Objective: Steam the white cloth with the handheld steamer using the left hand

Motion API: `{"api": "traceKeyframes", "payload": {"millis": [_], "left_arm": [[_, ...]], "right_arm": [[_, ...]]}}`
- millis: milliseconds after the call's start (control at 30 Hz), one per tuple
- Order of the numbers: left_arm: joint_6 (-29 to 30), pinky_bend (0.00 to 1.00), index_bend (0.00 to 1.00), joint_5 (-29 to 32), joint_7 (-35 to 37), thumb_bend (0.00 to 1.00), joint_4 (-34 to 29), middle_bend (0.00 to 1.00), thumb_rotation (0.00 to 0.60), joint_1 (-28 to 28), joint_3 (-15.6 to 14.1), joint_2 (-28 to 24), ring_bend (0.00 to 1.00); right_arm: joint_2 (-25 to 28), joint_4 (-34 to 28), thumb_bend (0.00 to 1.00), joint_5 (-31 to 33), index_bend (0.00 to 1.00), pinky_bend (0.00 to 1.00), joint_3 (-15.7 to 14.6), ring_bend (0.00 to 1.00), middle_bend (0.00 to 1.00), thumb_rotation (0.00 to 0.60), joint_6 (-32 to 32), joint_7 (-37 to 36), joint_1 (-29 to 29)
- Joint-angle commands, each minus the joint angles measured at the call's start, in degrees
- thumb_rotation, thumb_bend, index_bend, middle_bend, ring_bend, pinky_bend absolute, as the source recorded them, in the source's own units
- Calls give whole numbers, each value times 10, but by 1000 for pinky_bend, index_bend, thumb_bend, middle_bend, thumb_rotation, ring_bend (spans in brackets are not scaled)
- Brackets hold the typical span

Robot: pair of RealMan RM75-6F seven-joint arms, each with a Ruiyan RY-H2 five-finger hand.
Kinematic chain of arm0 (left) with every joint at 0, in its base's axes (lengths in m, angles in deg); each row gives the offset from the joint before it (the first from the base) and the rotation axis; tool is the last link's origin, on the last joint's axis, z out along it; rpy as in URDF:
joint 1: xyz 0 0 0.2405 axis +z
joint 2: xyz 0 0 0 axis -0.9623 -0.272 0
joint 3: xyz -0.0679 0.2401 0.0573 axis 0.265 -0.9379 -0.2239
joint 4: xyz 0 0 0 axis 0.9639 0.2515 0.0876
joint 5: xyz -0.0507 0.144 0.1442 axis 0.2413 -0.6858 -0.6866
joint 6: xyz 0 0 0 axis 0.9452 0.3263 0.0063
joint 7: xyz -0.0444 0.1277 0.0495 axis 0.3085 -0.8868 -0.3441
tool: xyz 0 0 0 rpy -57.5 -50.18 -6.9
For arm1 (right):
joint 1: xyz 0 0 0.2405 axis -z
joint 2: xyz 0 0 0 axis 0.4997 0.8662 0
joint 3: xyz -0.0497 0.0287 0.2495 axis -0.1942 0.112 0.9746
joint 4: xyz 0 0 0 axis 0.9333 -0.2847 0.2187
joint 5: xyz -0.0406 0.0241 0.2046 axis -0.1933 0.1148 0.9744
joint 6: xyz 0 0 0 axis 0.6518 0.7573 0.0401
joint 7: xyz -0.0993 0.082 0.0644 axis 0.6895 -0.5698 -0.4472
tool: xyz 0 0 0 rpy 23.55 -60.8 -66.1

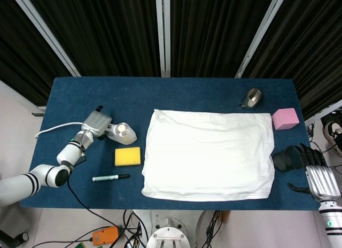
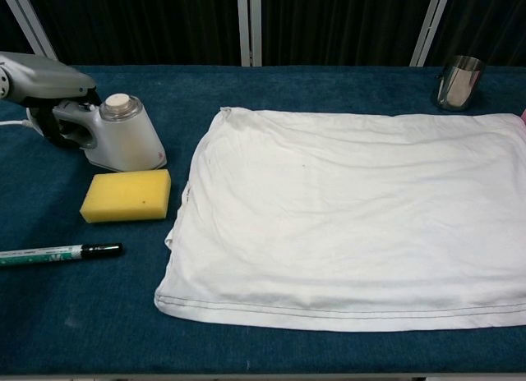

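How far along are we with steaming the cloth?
Early stage. The left hand rests on the handle of the steamer, which sits on the table beside the yellow sponge; whether the grip is firm, I cannot tell. The white cloth lies flat, untouched. Lifting the steamer and passing it over the cloth remain.

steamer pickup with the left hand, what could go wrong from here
The left hand sits over the steamer handle; whether its fingers wrap it is hidden, so a lift might slip. The sponge and marker lie beside the steamer and could get knocked on the swing toward the cloth. The cord may drag.
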Motion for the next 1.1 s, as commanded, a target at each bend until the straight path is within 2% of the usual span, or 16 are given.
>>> {"api": "traceKeyframes", "payload": {"millis": [33,233,333,433,567,633,800,933,1100], "left_arm": [[-6,76,611,4,6,244,-3,681,600,-4,-4,-2,554],[-23,90,694,11,20,279,-3,777,600,-12,-16,-6,640],[-22,177,718,10,23,309,-6,807,600,-15,-22,-10,670],[-20,293,744,6,38,374,-14,834,600,-14,-20,-17,694],[-20,562,788,-7,71,510,-23,876,600,-10,-12,-29,733],[-22,622,801,-18,95,556,-31,893,600,-7,-4,-38,750],[-19,661,804,-53,155,655,-55,905,600,1,17,-64,764],[-34,663,804,-67,195,685,-85,905,600,-5,35,-89,765],[-72,663,804,-67,183,685,-127,904,600,-45,41,-113,764]], "right_arm": [[0,0,0,1,0,21,0,0,0,600,0,0,0],[-1,0,0,3,0,21,2,0,0,600,-2,0,-1],[-1,-1,0,5,0,21,3,0,0,600,-3,1,-2],[-1,-2,0,7,0,21,3,0,0,600,-4,3,-2],[-1,-5,0,7,0,21,2,0,0,600,-11,8,-5],[0,-9,0,5,0,21,1,0,0,600,-16,13,-8],[1,-19,0,-4,0,31,-3,0,0,600,-31,29,-19],[-2,-28,0,-22,0,50,-19,0,0,600,-73,56,-41],[-20,-40,0,-64,0,68,-35,0,0,600,-109,58,-69]]}}
